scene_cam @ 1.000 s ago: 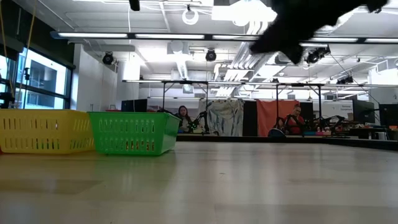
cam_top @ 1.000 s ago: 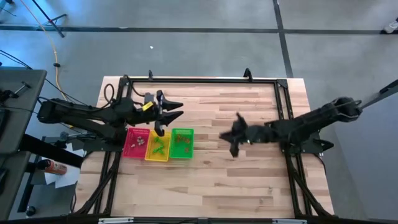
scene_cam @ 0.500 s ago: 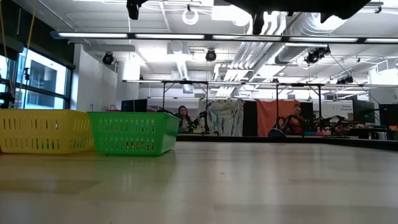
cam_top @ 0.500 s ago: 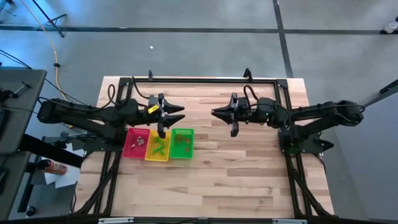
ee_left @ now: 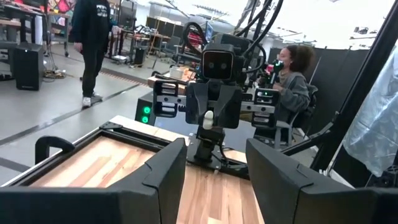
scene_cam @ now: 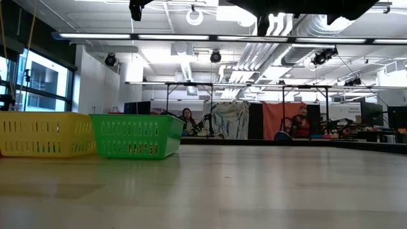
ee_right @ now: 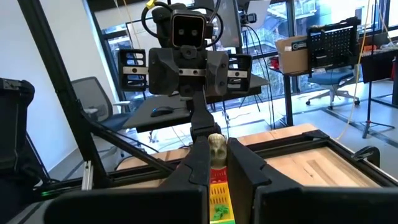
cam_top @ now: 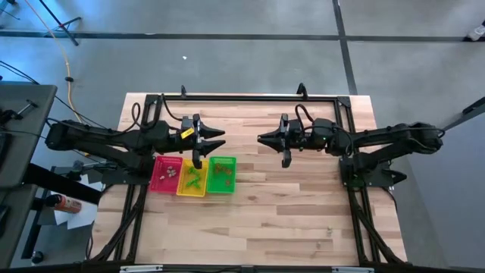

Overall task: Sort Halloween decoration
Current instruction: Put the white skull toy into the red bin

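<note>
Right gripper [ee_right: 216,163] jaws pinch a pale skull trinket [ee_right: 216,148], raised mid-worktop. Left gripper [ee_left: 214,177] jaws spread, empty, facing it. Step: handover. Next: bring skull between left jaws.

Three plastic trays, red [cam_top: 167,174], yellow [cam_top: 191,182] and green [cam_top: 222,175], sit side by side on the wooden table [cam_top: 303,212], while a seated person [ee_left: 291,81] and a standing person [ee_left: 92,37] appear in the room beyond.
</note>
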